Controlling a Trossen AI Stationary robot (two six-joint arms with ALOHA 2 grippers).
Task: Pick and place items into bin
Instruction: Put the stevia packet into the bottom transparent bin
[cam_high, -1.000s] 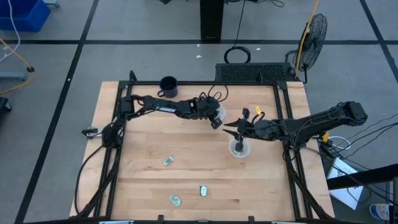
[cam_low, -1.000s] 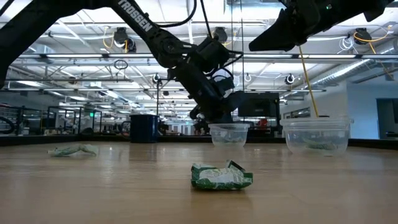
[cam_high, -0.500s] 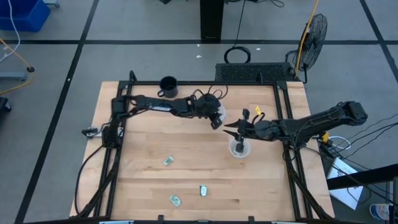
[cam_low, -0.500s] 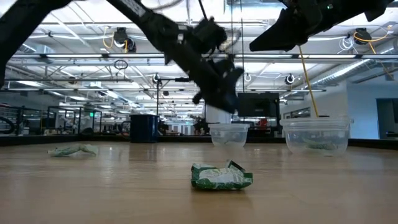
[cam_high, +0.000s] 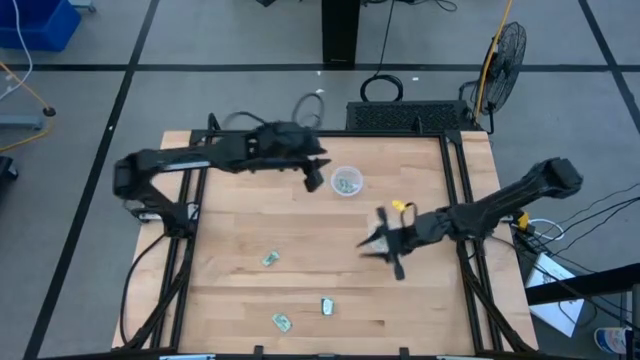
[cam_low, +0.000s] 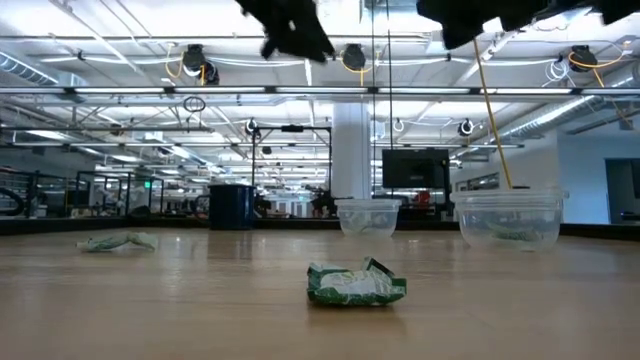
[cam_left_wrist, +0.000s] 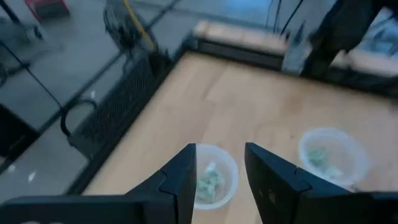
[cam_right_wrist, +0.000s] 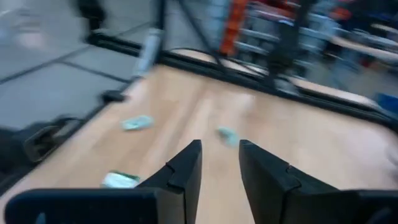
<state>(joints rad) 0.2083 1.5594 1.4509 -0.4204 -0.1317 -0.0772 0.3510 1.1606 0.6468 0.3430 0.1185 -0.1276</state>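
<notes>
Two clear plastic bins stand on the wooden table. The far bin and the nearer bin each hold green packets. My left gripper hangs open just left of the far bin, high above the table. My right gripper is open over the nearer bin, with nothing between its fingers. Three green-and-white packets lie flat on the table near its front: one, a second and a third.
A black metal frame runs around the table's edges. A fan stands beyond the far right corner. Bare wood lies between the bins and the loose packets.
My left gripper has risen from the far bin and drawn back toward the table's left, leaving the bin in place. My right gripper has swung toward the table's near edge.
</notes>
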